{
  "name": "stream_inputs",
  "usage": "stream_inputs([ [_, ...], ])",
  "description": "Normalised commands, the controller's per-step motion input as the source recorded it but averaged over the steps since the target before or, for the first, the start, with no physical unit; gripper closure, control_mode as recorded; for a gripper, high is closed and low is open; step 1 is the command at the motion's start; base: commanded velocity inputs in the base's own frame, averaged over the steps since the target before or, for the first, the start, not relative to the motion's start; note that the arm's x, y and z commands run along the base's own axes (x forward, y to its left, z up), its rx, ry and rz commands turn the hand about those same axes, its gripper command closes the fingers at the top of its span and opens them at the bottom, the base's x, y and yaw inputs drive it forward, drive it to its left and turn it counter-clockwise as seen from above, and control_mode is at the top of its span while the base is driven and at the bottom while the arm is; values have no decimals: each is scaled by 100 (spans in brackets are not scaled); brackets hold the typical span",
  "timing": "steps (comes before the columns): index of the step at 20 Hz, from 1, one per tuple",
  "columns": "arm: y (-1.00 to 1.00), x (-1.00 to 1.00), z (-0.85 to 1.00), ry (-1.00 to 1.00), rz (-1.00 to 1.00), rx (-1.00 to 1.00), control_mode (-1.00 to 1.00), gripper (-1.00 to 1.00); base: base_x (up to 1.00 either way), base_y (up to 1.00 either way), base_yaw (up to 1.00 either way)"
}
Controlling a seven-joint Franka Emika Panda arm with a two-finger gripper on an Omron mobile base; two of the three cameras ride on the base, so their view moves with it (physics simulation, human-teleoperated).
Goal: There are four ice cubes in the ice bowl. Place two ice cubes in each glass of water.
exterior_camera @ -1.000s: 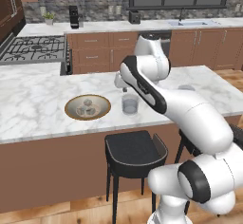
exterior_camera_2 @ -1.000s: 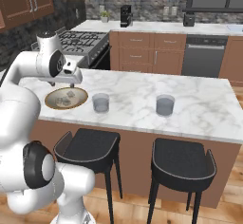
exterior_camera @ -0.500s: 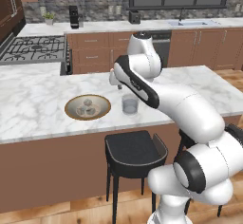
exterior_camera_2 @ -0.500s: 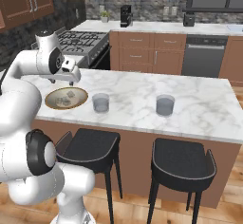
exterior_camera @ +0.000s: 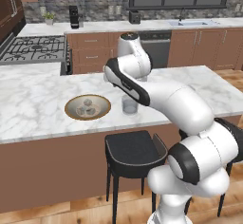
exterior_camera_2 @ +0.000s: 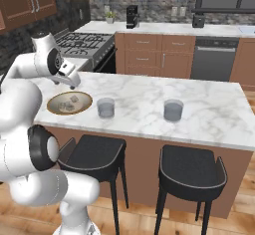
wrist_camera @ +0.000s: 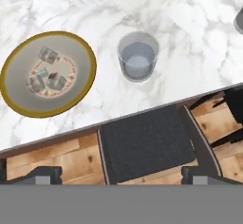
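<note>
- The two-finger pincer [exterior_camera_2: 71,83] hung released above the white marble table [exterior_camera_2: 144,99], its jaws spread and holding nothing, just above the far edge of the bowl in the right base view.
- In the hand view, the wide, shallow round ice bowl with a grey-beige inside and golden-brown rim [wrist_camera: 71,99] lay at about 9 o'clock from the picture's middle, all four small pale translucent ice cubes [wrist_camera: 47,73] clustered inside it, none lifted yet.
- The nearer short clear bluish-grey tumbler of water [wrist_camera: 137,57] stood just beside the bowl at its 3 o'clock, apart from the rim and with no ice in it that I could see.
- The second like tumbler [exterior_camera_2: 173,110] stood well apart, farther along the table at 3 o'clock in the right base view.
- Judged step: the approach to the first cube, with the task barely begun.
- The next move likely called for centring over one outlying cube, descending with jaws straddling it alone, then closing gently, since neighbours sat close and could be nudged.
</note>
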Motion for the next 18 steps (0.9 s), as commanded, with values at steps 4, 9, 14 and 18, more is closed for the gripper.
stream_inputs([
  [4, 10, 27, -6, 0, -12, 2, -100, -100, 0, 0, 0],
  [9, 11, 30, -14, 2, -9, 3, -100, -100, 0, 0, 0],
  [14, 6, 25, -21, 4, 0, 12, -100, -100, 0, 0, 0],
  [18, 12, 37, -30, 3, 6, 10, -100, -100, 0, 0, 0],
])
